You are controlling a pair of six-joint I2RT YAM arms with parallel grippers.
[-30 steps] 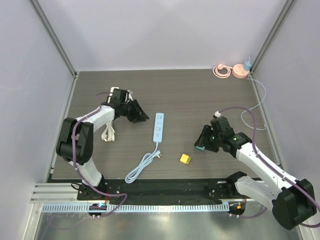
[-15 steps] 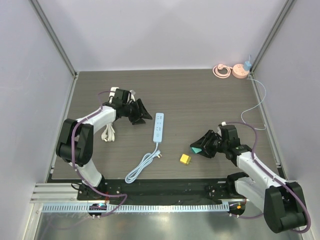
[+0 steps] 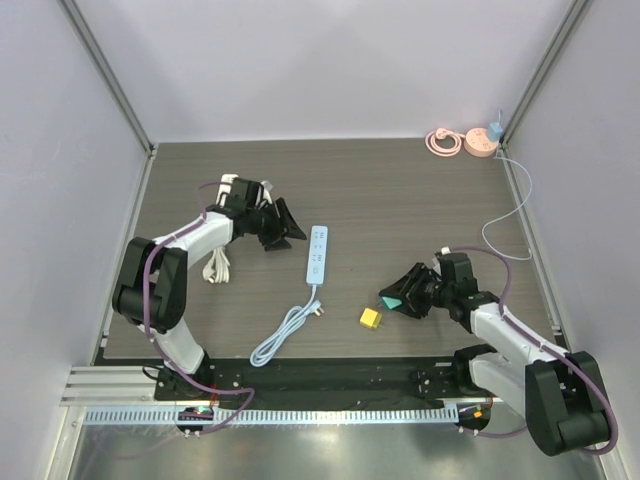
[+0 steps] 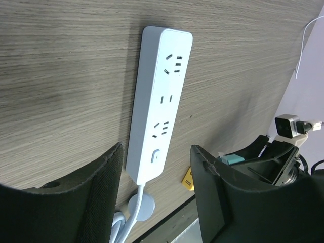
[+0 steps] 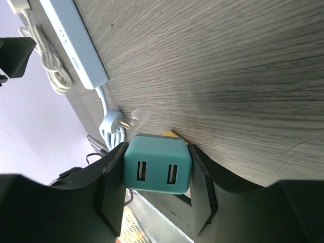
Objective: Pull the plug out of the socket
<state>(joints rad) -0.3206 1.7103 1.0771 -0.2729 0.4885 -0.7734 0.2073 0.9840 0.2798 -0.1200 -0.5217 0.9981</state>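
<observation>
Now the left claw (image 3: 285,226) stands wider than a second ago. Its jaws are well spread with nothing between them, and it has edged a little toward the strip (image 3: 316,255), which lies at its 4 o'clock. Over the same second the right claw (image 3: 398,299) has swung low toward the near edge. It is clamped on the teal plug (image 5: 157,171), both fingers pressed to the plug's sides.

So the task's thing is off the strip and well apart from it, at the strip's 4 o'clock. Judging by that, the pull is done, and the left claw was already clear of the strip before it widened.

No box or tray is on the table (image 3: 400,200). The nearest things to containers are the strip's sockets (image 4: 172,65), and all those in the left wrist view are empty. A yellow plug (image 3: 371,318) lies loose at the strip's 5 o'clock, just beside the right claw. The strip's cord (image 3: 285,335) trails off toward 7 o'clock.
</observation>
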